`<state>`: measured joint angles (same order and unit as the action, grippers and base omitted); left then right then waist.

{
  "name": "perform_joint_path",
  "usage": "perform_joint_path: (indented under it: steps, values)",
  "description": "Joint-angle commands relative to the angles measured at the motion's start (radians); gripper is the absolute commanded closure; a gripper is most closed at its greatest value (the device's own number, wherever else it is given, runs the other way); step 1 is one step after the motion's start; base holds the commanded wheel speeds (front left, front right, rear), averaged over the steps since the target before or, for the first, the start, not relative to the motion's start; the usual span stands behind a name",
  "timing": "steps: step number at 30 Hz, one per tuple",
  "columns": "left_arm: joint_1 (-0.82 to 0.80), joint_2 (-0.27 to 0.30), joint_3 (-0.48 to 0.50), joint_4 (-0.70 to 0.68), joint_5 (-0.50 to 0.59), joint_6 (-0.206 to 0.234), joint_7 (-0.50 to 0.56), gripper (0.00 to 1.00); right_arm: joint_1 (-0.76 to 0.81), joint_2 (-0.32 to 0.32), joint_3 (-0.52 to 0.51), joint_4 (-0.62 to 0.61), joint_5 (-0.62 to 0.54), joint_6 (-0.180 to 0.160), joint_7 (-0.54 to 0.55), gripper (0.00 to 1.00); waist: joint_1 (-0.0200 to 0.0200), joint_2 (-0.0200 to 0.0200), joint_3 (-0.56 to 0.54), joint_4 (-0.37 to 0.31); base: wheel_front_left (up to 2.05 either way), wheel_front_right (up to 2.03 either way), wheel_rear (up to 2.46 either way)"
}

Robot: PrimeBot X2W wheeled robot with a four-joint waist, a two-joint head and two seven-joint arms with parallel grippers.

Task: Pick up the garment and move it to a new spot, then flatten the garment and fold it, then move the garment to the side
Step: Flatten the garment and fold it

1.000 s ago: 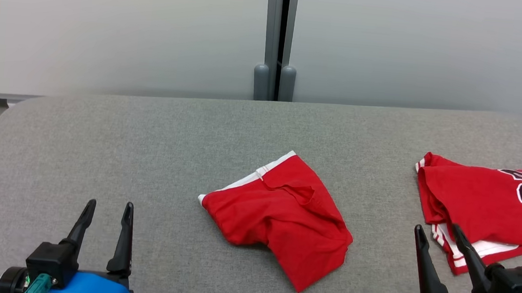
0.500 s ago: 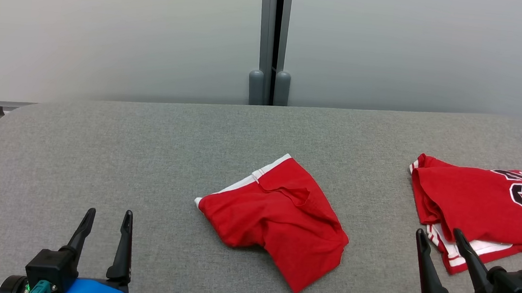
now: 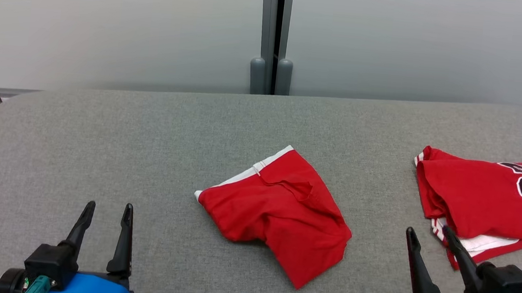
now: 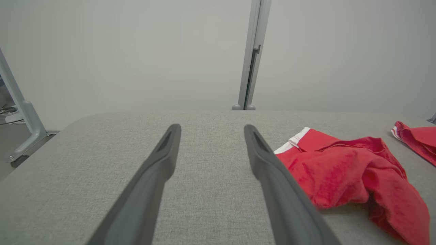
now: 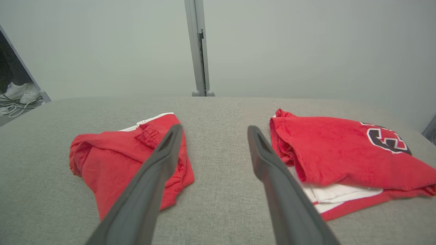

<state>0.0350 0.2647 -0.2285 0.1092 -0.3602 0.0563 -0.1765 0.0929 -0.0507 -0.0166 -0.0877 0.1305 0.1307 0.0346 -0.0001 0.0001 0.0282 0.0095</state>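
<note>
A crumpled red garment (image 3: 279, 209) with a white waistband lies mid-table on the grey fabric surface (image 3: 147, 146). My left gripper (image 3: 110, 205) is open at the lower left, well clear of the garment. In the left wrist view the gripper (image 4: 212, 127) has bare table between its fingers, and the garment (image 4: 347, 170) lies to their right. My right gripper (image 3: 427, 229) is open at the lower right. It hovers between the garment (image 5: 115, 153) and a second red piece, and in the right wrist view it (image 5: 214, 127) holds nothing.
A folded red jersey (image 3: 483, 203) with black lettering and white trim lies at the table's right, close to my right fingers. A grey partition post (image 3: 274, 34) and frosted panels stand behind the table. The table's rounded left edge drops to the floor. Shoes and cables (image 5: 17, 92) lie beyond it.
The head view has shifted a little, so the camera moved. My right gripper has edged slightly left. Both red pieces lie as before.
</note>
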Motion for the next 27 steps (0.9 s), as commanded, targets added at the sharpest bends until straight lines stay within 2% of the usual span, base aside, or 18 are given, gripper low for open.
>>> perform_joint_path:
  steps: [1, 7, 11, 19, 20, 21, 27]
  values:
    - [-0.025, 0.004, 0.003, -0.006, 0.000, 0.004, 0.001, 0.00, -0.022, -0.001, 0.006, 0.002, -0.008, 0.000, 0.002, 0.00, 0.0001, -0.0001, 0.016, 0.011, 0.00, 0.00, 0.00]
    - [-0.108, -0.004, -0.011, -0.013, 0.013, -0.010, -0.018, 0.00, -0.119, -0.023, 0.083, 0.074, 0.003, 0.000, -0.002, 0.00, 0.0001, -0.0001, 0.125, 0.060, 0.00, 0.00, 0.00]
    - [-0.172, -0.018, -0.025, 0.004, 0.020, -0.022, -0.037, 0.00, -0.219, -0.041, 0.154, 0.167, 0.010, 0.000, -0.010, 0.00, 0.0001, -0.0001, 0.193, 0.101, 0.00, 0.00, 0.00]
    - [-0.239, -0.048, -0.042, 0.066, 0.022, -0.042, -0.066, 0.00, -0.388, -0.055, 0.229, 0.377, 0.026, 0.000, -0.024, 0.00, 0.0001, -0.0001, 0.246, 0.142, 0.00, 0.00, 0.00]
    - [-0.243, -0.051, -0.043, 0.072, 0.022, -0.043, -0.070, 0.00, -0.402, -0.055, 0.222, 0.391, 0.029, 0.000, -0.036, 0.52, 0.0001, -0.0001, 0.247, 0.143, 0.00, 0.00, 0.00]
    - [-0.246, -0.053, -0.043, 0.077, 0.023, -0.044, -0.072, 0.00, -0.411, -0.052, 0.217, 0.402, 0.035, 0.000, -0.050, 1.00, 0.0001, -0.0001, 0.247, 0.143, 0.00, 0.00, 0.00]
    - [-0.245, -0.048, -0.032, 0.096, 0.026, -0.043, -0.081, 0.00, -0.387, -0.026, 0.139, 0.416, 0.092, 0.000, -0.124, 1.00, 0.0001, -0.0001, 0.232, 0.117, 0.00, 0.00, 0.00]
